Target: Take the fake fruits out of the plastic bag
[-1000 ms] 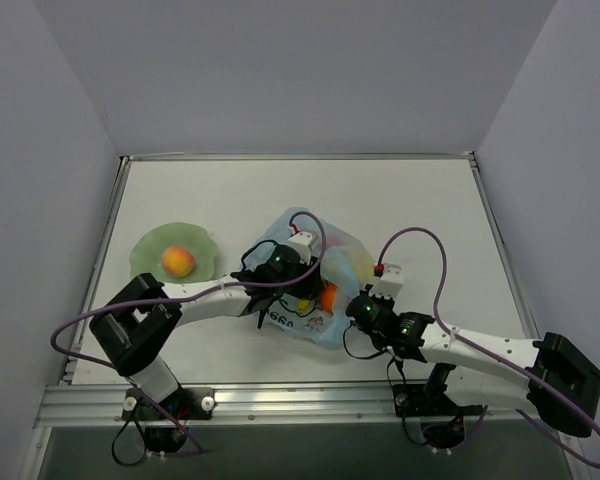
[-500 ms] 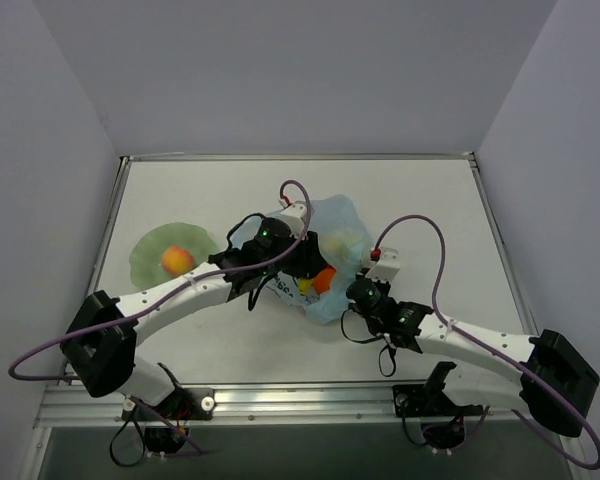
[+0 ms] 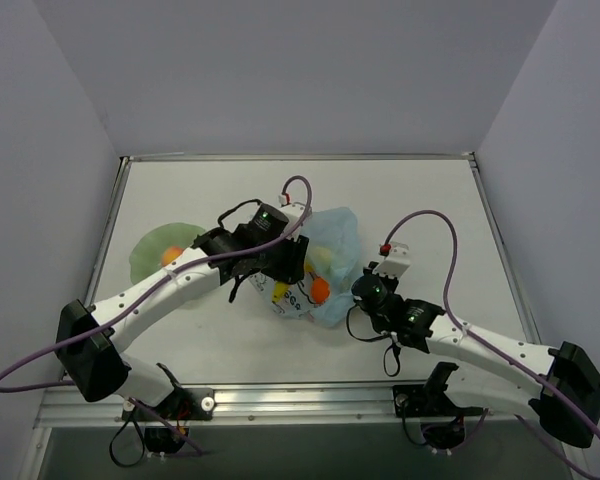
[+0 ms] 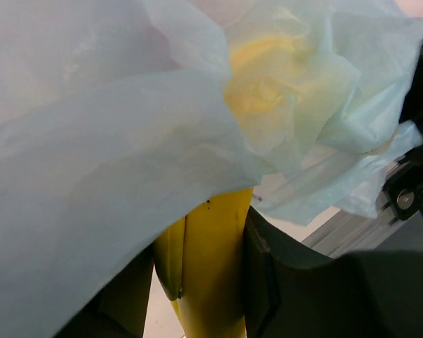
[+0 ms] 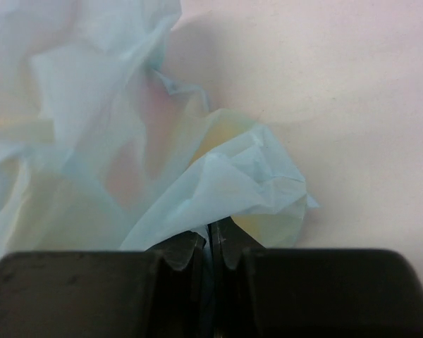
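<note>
The light-blue plastic bag (image 3: 336, 236) lies crumpled at the table's middle, between both grippers. My left gripper (image 3: 288, 268) reaches into it and is shut on a yellow banana-like fruit (image 4: 206, 262); the bag (image 4: 92, 141) drapes over the jaws in the left wrist view. An orange ball (image 3: 320, 289) shows at the bag's near edge, and a pale yellow fruit (image 4: 262, 90) shows through the plastic. My right gripper (image 3: 357, 294) is shut on a fold of the bag (image 5: 225, 184) at its right near corner. A peach-coloured fruit (image 3: 169, 257) lies on the green plate.
The pale green plate (image 3: 150, 250) sits at the left, partly under my left forearm. The table's metal rail runs along the near edge (image 3: 280, 400). Grey walls enclose the table on three sides.
My left gripper has risen and moved a little left, bunching the bag up. My right gripper has kept its hold on the bag's corner.
</note>
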You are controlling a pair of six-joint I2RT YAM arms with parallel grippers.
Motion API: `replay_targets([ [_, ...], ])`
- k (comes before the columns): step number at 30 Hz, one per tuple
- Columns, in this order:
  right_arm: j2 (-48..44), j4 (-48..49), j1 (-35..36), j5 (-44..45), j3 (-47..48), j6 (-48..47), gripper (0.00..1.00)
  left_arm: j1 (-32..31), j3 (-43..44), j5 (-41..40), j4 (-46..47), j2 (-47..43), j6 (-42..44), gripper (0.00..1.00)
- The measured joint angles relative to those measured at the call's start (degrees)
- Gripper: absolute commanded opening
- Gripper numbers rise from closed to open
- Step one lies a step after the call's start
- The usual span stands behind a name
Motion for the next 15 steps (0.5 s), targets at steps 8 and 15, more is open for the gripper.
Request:
replay_targets([
  [8, -3.85, -1.79, -0.04, -0.44, 0.17, 0.28, 0.0, 0.33, 1.4, -5.22, -12.26, 0.31, 4.37, 0.03],
  [15, -6.86, -1.88, 0.31, -6.73, 0.17, -1.09, 0.0, 0.31, 2.47, -14.99, -12.7, -3.56, 3.56, 0.02],
])
